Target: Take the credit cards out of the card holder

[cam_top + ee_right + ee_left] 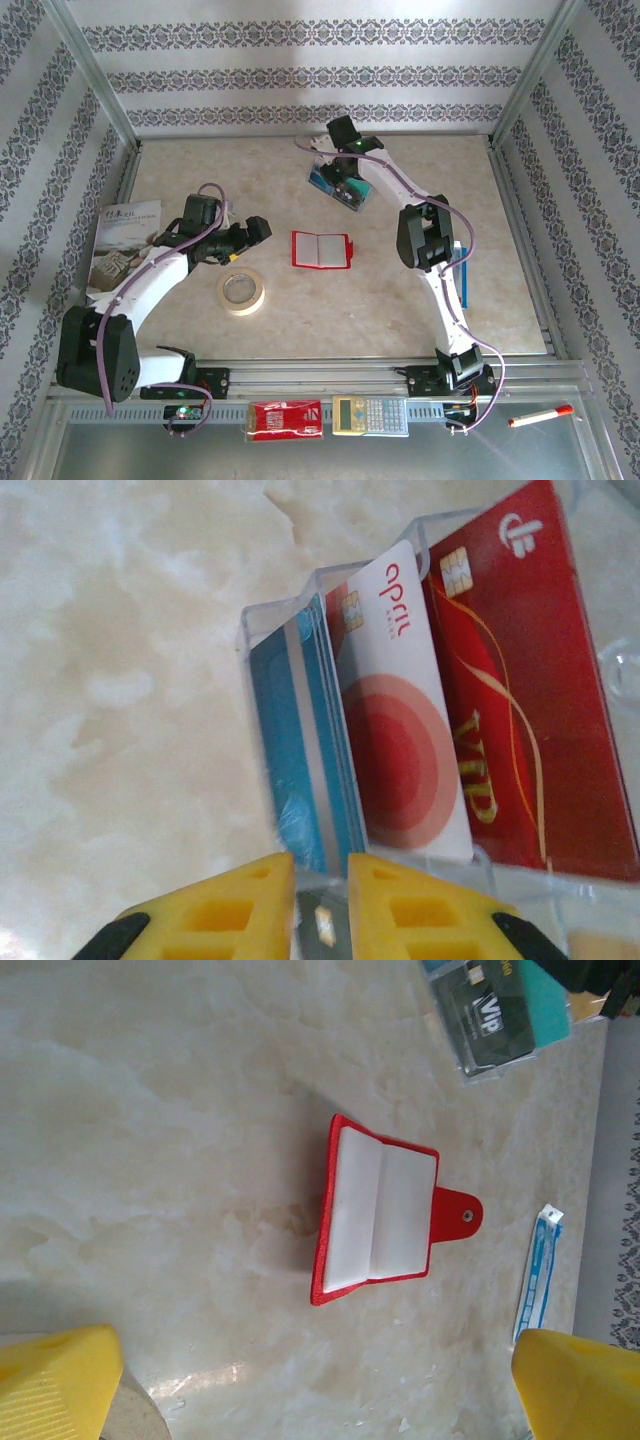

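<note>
1 holder [380, 1215] open | L claw [315, 1385] wide open, empty | R claw [320, 880] barely parted over cards [400, 750], grip unclear

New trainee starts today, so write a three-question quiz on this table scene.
1. True or false: the red card holder lies open on the table.
2. What lies nearest the left pincer: A tape roll, B calculator, C marker?
3. Fill in: the clear tray at the right pincer holds ___.
Key: 1 true; 2 A; 3 cards.
</note>
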`<control>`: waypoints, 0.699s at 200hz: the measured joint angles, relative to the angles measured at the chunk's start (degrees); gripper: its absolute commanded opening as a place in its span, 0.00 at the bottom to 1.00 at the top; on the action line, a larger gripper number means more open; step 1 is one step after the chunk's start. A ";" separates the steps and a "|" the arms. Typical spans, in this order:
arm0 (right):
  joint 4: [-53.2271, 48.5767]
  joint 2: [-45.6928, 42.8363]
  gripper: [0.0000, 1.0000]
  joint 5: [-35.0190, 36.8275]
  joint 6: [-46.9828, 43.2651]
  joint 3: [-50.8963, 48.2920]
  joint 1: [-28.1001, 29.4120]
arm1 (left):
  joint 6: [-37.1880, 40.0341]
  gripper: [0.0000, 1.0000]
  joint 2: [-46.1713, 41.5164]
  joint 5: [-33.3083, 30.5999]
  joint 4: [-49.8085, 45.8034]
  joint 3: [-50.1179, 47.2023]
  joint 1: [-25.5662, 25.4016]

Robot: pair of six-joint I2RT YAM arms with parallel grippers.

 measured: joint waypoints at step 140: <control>9.94 -36.81 0.64 -0.13 25.20 -43.17 14.67 | 1.57 1.00 -8.70 -12.24 -2.75 1.53 0.09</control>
